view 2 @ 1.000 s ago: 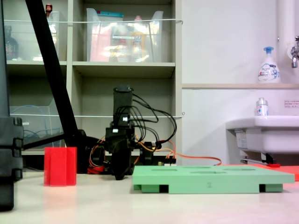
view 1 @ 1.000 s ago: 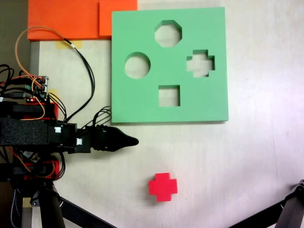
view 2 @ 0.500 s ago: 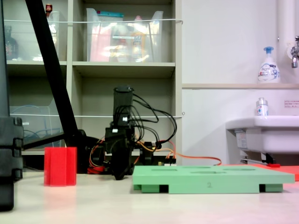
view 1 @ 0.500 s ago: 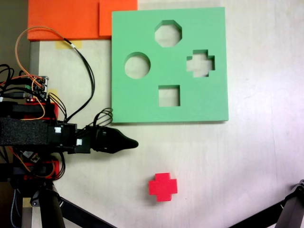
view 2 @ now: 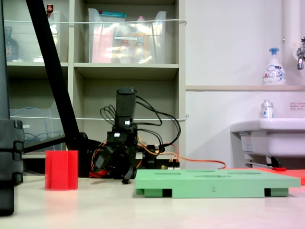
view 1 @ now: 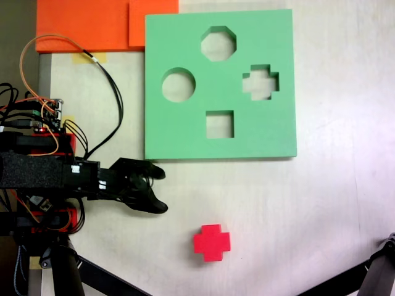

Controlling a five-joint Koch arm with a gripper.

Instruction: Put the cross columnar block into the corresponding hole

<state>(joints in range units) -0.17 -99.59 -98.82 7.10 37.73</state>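
Observation:
The red cross columnar block [view 1: 211, 242] stands upright on the pale table, below the green foam board [view 1: 179, 132] in the view from above. At table level the block [view 2: 61, 170] stands left of the arm. The corresponding hole [view 1: 260, 82], a plus-shaped cutout, lies at the board's right side. My gripper [view 1: 160, 190] hangs open, its two black fingers spread, just below the board's lower left corner and up-left of the block. From the side the gripper [view 2: 113, 172] hovers low over the table, with nothing between its fingers.
The board also has round [view 1: 178, 85], octagonal [view 1: 218, 43] and square [view 1: 220, 124] cutouts. Orange foam sheets [view 1: 92, 24] lie at the top left. Wires and the arm's base [view 1: 37, 179] crowd the left edge. Tripod legs [view 1: 370, 277] cross the bottom corners.
The gripper was already part open and pointing right; now it has turned, so its fingers show apart from above, and its tip has drawn slightly back to the left. Block and board have not moved.

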